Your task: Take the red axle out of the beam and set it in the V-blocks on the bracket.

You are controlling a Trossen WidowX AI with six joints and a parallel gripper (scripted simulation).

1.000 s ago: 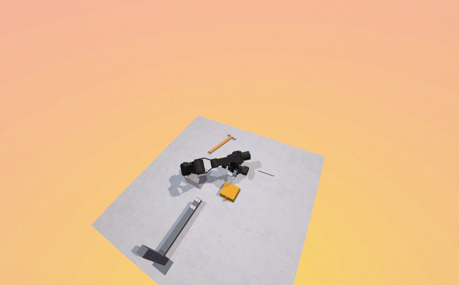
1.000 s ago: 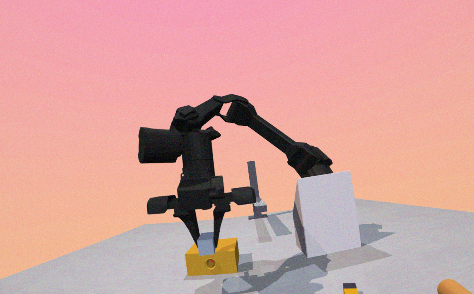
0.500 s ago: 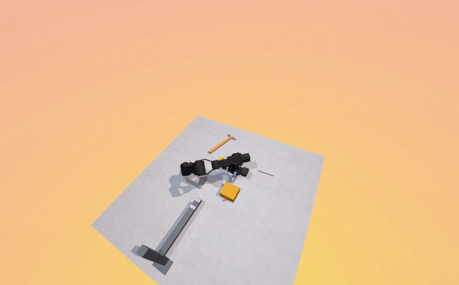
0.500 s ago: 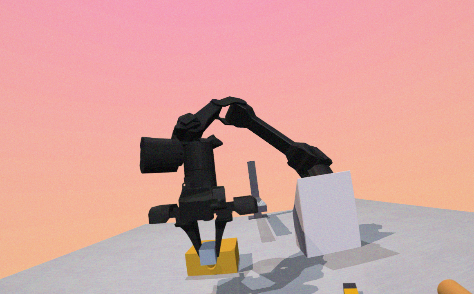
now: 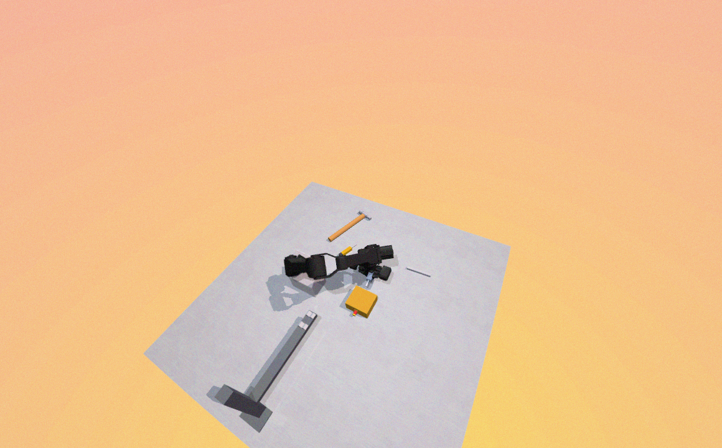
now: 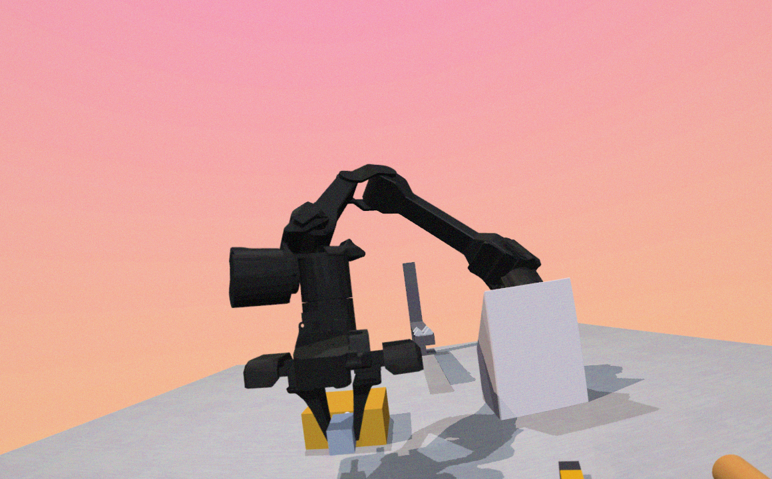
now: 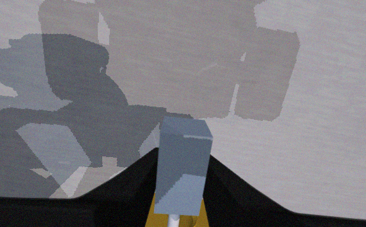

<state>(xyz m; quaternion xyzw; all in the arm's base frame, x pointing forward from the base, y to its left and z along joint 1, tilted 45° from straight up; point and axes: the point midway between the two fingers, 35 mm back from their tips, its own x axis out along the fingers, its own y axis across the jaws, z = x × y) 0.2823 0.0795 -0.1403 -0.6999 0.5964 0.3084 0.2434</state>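
Presently observed, claw: the black parallel-jaw gripper (image 5: 368, 274) (image 6: 341, 430) (image 7: 180, 156) was partly open, its fingers pinching a blue-grey rectangular block (image 5: 370, 277) (image 6: 341, 434) (image 7: 183, 161) from opposite sides.
Held block: a slim, pale rod (image 5: 367, 282) (image 7: 173, 221) projected from it towards the beam; whether the rod's tip touched or entered the beam could not be told.
Beam: the yellow-orange rectangular beam (image 5: 361, 299) (image 6: 375, 416) (image 7: 150, 218) sat on the grey table (image 5: 408, 356) (image 6: 138, 434) (image 7: 334, 157), behind the held block in the exterior view.
Axle: the red axle (image 5: 355, 312) showed at the beam's side away from the claw; how much remained inside was hidden.
V-blocks: two small, pale V-blocks (image 5: 307, 319) (image 6: 422, 330) stood on the dark grey bracket (image 5: 277, 356) (image 6: 412, 291), apart from the axle, which was not on them.
Tools: an orange-handled hammer (image 5: 346, 227) (image 6: 734, 467) lay well apart from the beam.
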